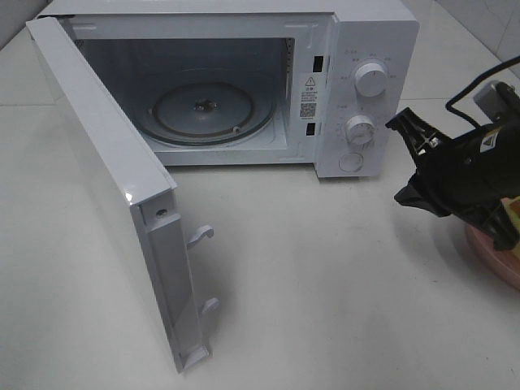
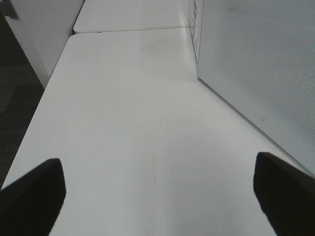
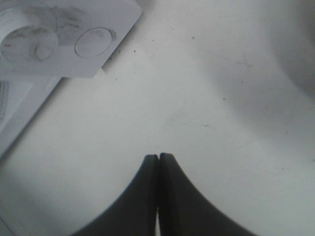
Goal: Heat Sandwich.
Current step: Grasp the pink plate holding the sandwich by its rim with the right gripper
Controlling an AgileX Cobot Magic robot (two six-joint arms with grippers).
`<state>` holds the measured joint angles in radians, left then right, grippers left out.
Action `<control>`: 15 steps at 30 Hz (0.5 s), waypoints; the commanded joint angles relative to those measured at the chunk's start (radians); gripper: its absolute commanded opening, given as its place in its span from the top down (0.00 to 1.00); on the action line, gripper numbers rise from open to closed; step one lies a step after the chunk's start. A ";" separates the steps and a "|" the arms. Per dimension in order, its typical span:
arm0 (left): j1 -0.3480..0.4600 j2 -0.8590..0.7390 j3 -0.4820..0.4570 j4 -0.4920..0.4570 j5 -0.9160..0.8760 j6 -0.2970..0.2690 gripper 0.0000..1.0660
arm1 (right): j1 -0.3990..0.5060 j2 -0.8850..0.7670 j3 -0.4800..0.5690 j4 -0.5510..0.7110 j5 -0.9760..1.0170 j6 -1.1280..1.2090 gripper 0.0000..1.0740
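Item: white microwave, standing at the back of the white bench, with its door swinging wide open toward the left. Contents: the cavity is holding a round glass turntable, lying flat on its floor. Two knobs and a round button are showing on the control panel to the right of the cavity. Item: pink plate, sitting on the bench at the far right edge, well apart from the microwave. Contents: the sandwich is resting on this plate, mostly hidden behind the right arm, with only a yellowish sliver showing. Item: right tool, hovering over bare bench near the microwave's lower right corner, its fingers pressing together on nothing. Item: left tool, hanging over bare bench beside a white meshed panel, its fingers spreading wide apart and gripping nothing.
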<state>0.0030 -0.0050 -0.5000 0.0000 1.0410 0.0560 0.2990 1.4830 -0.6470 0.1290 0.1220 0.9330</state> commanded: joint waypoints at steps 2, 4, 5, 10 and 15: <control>0.000 -0.028 0.001 -0.007 -0.002 -0.004 0.08 | -0.007 -0.014 -0.085 -0.091 0.190 -0.244 0.96; 0.000 -0.028 0.001 -0.007 -0.002 -0.003 0.08 | -0.007 -0.016 -0.110 -0.136 0.242 -0.328 0.96; 0.000 -0.028 0.001 -0.007 -0.002 -0.003 0.08 | -0.007 -0.017 -0.122 -0.161 0.262 -0.378 0.95; 0.000 -0.028 0.001 -0.007 -0.002 -0.003 0.08 | -0.007 -0.017 -0.181 -0.211 0.409 -0.587 0.94; 0.000 -0.028 0.001 -0.007 -0.002 -0.003 0.08 | -0.009 -0.017 -0.242 -0.215 0.575 -0.733 0.89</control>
<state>0.0030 -0.0050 -0.5000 0.0000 1.0410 0.0560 0.2970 1.4740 -0.8600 -0.0780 0.6080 0.2720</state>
